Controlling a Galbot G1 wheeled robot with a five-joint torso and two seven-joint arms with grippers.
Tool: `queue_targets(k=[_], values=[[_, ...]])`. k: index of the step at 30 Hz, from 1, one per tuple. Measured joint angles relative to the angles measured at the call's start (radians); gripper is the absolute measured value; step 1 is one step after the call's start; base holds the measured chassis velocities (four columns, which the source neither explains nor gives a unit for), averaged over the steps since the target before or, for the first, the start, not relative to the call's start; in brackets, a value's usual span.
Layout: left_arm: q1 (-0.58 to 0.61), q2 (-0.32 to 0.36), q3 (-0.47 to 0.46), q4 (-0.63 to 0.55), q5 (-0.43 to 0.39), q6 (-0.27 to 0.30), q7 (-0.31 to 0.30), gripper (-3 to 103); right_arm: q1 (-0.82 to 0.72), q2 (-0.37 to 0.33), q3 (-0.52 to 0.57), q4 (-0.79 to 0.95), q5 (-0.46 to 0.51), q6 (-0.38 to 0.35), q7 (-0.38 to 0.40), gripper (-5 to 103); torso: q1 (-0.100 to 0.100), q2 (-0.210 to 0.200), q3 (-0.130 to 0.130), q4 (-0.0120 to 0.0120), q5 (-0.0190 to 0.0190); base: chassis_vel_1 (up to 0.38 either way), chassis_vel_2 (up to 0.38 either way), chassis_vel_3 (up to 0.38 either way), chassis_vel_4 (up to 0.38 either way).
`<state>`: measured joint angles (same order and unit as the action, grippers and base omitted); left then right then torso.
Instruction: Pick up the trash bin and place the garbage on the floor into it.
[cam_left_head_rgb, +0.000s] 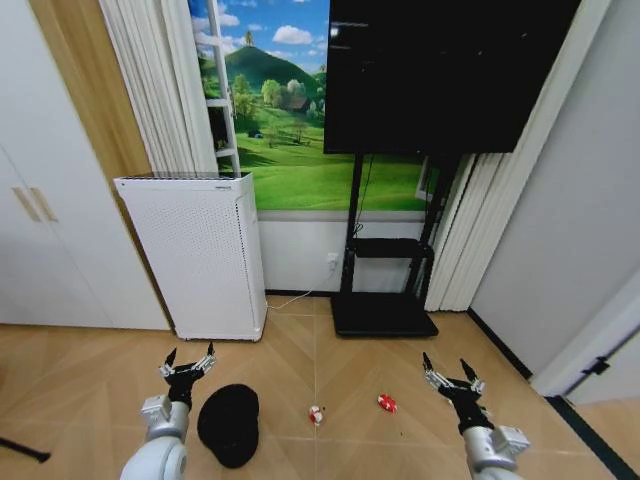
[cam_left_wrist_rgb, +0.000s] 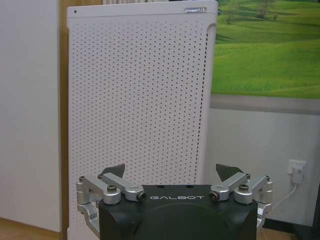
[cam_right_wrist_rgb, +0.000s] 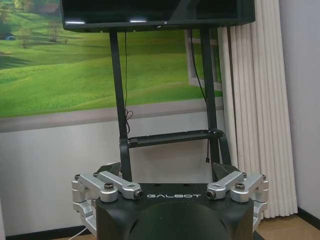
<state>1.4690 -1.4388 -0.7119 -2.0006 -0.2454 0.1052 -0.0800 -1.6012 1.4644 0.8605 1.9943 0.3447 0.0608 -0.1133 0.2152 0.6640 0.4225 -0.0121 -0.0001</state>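
Black mesh marks the trash bin (cam_left_head_rgb: 229, 424), which stands on the wood floor (cam_left_head_rgb: 340, 360) just to the inner side of the left gripper (cam_left_head_rgb: 187, 362), low in the head view. The bin is seen from above; its mouth faces up and no item is visible inside it.

Left gripper: raised above the floor, fingers spread wide, holding nothing. In the left wrist view the gripper (cam_left_wrist_rgb: 171, 173) points at the white air purifier (cam_left_wrist_rgb: 140, 100), level with its lower half, not down at the bin.

Right gripper (cam_left_head_rgb: 451, 372): likewise raised, fingers spread wide, empty. In the right wrist view the gripper (cam_right_wrist_rgb: 167, 170) faces the black TV stand (cam_right_wrist_rgb: 167, 140) and the wall.

Garbage: a red-and-white wrapper (cam_left_head_rgb: 316, 413) lies on the floor between the two arms, nearer the bin. A red wrapper (cam_left_head_rgb: 387, 403) lies just beside it toward the right arm. No bottle can be made out.

Judgement: the bin is not yet picked up. The left arm is clearly the nearer one; the bin lies below and slightly inward of that gripper, so the approach would call for a downward, inward reach to the rim. The red wrapper lies closer to the right gripper.
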Motion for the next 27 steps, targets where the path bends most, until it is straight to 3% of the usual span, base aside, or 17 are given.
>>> queue_targets(k=[1,13,27], values=[[0.0,0.0,0.0,0.001,0.0,0.0,0.0,99,0.0,0.0,0.0,-0.002,0.001,0.001,-0.001,100,0.0,0.0,0.0,0.0009,0.001,-0.353,0.38,0.359,-0.353],[-0.006,-0.003,0.002,0.017,0.004,-0.009,0.001,99,0.008,0.002,-0.004,-0.021,0.005,0.064,0.024,100,0.001,0.0,0.0,0.0006,0.0003,-0.29,0.312,0.266,-0.276],[-0.011,-0.004,0.007,0.026,0.002,0.01,-0.024,99,0.019,0.005,-0.01,-0.046,-0.031,0.089,0.017,100,-0.001,0.0,0.0,0.0006,0.0002,0.018,-0.019,-0.039,0.032]])
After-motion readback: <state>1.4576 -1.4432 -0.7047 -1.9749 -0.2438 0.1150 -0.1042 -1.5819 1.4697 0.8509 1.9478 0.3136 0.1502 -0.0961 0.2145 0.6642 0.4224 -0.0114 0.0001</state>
